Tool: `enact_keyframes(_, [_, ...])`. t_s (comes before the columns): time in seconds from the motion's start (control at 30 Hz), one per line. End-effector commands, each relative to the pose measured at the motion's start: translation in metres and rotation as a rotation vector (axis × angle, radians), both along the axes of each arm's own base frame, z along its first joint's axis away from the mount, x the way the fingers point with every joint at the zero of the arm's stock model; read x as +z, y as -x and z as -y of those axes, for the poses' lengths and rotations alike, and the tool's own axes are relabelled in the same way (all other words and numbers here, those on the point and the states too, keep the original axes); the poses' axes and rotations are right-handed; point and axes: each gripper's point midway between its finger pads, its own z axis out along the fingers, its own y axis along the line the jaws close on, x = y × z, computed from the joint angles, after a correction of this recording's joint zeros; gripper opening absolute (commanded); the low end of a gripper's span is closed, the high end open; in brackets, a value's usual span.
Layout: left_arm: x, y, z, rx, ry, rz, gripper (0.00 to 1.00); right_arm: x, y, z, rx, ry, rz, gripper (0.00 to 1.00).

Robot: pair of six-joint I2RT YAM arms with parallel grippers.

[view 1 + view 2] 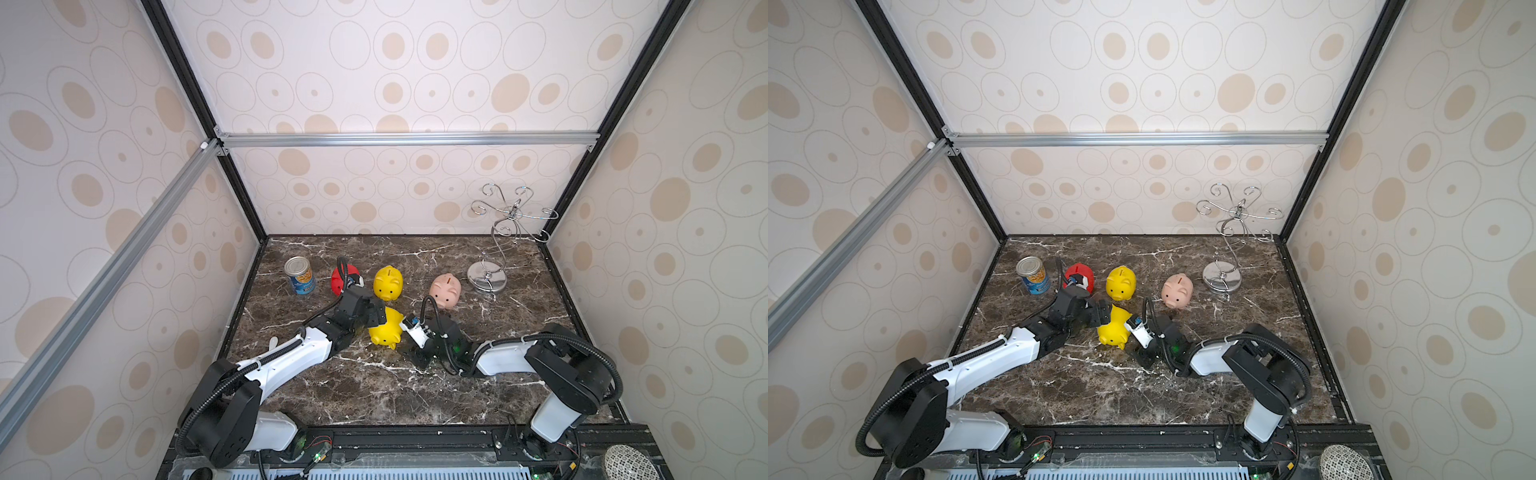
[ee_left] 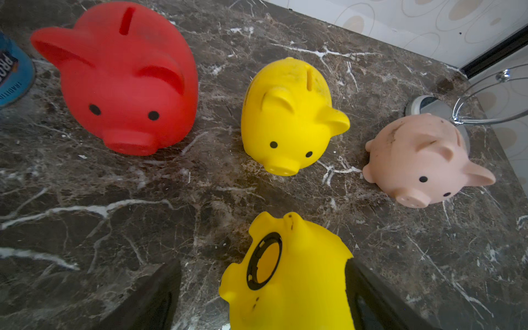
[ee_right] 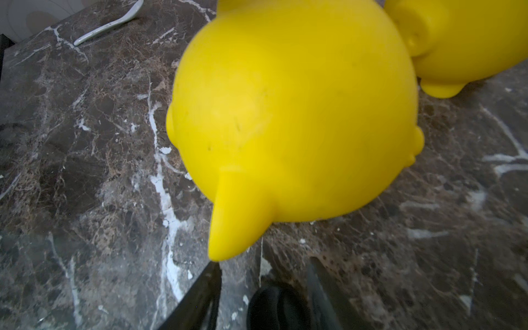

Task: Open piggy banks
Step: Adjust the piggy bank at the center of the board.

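Three piggy banks stand upright in a row at the back: red (image 1: 337, 279) (image 2: 120, 80), yellow (image 1: 387, 283) (image 2: 288, 114), pale pink (image 1: 446, 290) (image 2: 423, 160). A second yellow piggy bank (image 1: 386, 330) (image 2: 300, 280) (image 3: 294, 114) lies on its side, its black-ringed belly hole uncovered. My left gripper (image 1: 379, 315) (image 2: 261, 265) is open around it: one finger touches its side, the other stands apart. Beside its head my right gripper (image 1: 415, 355) (image 3: 265, 264) is low over the table and open. A black round plug (image 3: 277, 308) sits between its fingers, clear of one of them.
A blue-labelled tin can (image 1: 300, 275) stands left of the red pig. A chrome wire stand (image 1: 487, 279) is at the back right. A white spoon (image 3: 108, 25) lies near the left wall. Patterned walls enclose the marble table (image 1: 374, 386) on three sides.
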Motion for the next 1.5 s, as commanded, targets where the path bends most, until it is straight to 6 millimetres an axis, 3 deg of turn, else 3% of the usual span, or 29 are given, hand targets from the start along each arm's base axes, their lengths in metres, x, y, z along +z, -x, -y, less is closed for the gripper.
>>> enact_keyframes(0.0, [0.006, -0.003, -0.014, 0.022, -0.019, 0.030, 0.89, 0.001, -0.006, -0.009, 0.002, 0.015, 0.020, 0.55])
enact_keyframes(0.2, [-0.001, -0.011, -0.021, 0.026, 0.001, 0.017, 0.89, -0.010, -0.005, -0.014, -0.007, 0.039, -0.004, 0.60])
enact_keyframes(0.53, [-0.012, -0.023, -0.020, 0.014, -0.011, 0.009, 0.89, -0.024, -0.009, -0.023, -0.009, 0.076, 0.001, 0.60])
enact_keyframes(0.7, [-0.021, -0.023, -0.024, 0.021, -0.027, -0.006, 0.89, -0.031, -0.014, -0.024, -0.019, 0.086, 0.013, 0.55])
enact_keyframes(0.97, [-0.034, -0.019, -0.026, 0.020, -0.034, -0.025, 0.89, -0.035, -0.016, -0.025, -0.008, 0.095, 0.039, 0.37])
enact_keyframes(1.3, [-0.054, -0.008, -0.033, 0.034, -0.050, -0.060, 0.88, -0.011, -0.014, -0.026, 0.012, 0.063, 0.087, 0.21])
enact_keyframes(1.47, [-0.059, -0.005, -0.036, 0.040, -0.049, -0.064, 0.88, 0.001, -0.010, -0.025, 0.035, 0.082, 0.109, 0.20])
